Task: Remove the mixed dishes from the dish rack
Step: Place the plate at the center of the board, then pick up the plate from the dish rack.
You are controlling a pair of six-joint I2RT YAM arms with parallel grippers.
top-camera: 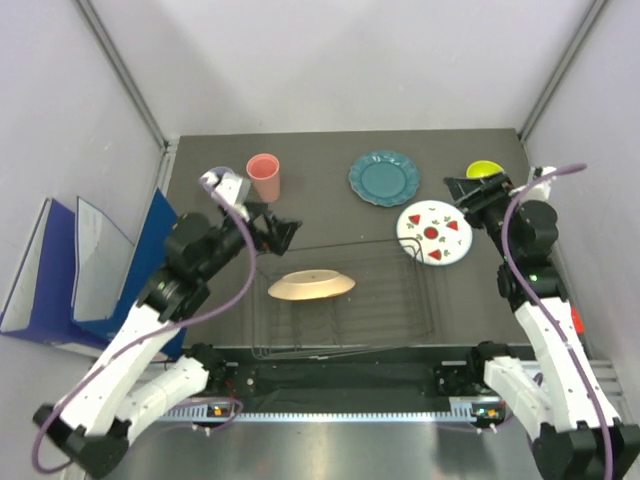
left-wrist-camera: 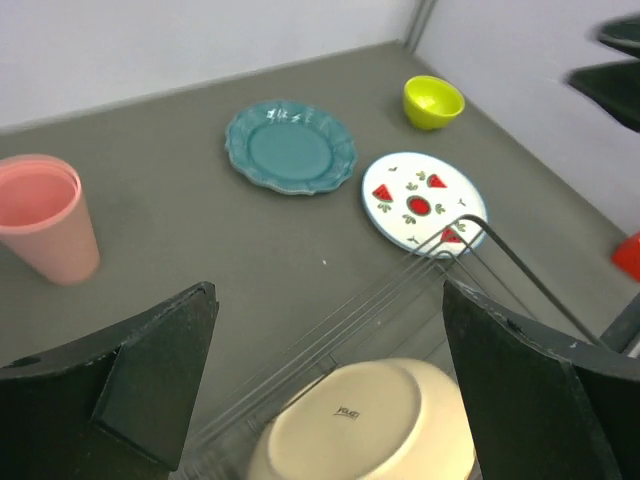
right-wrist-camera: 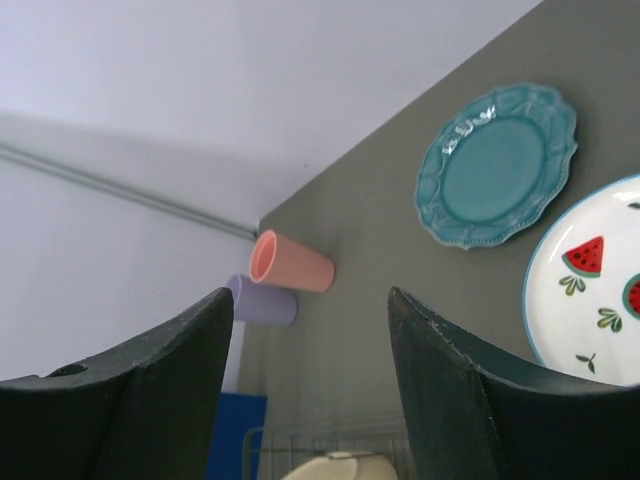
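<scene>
Left end effector spread above peach plate, last in rack; right end effector spread, empty. Out on surface: pink cup, lavender cup, bowl, teal plate, white plate.

Lit brightly and evenly from above in all three views. Casts only short, soft shadows beside the salmon-pink cup and yellow-green bowl on the dark counter. Puts small white highlights on the teal scalloped plate. Renders the fingers of the left end effector soft and underexposed. Barely resolves the thin dish rack wires from the top.
</scene>
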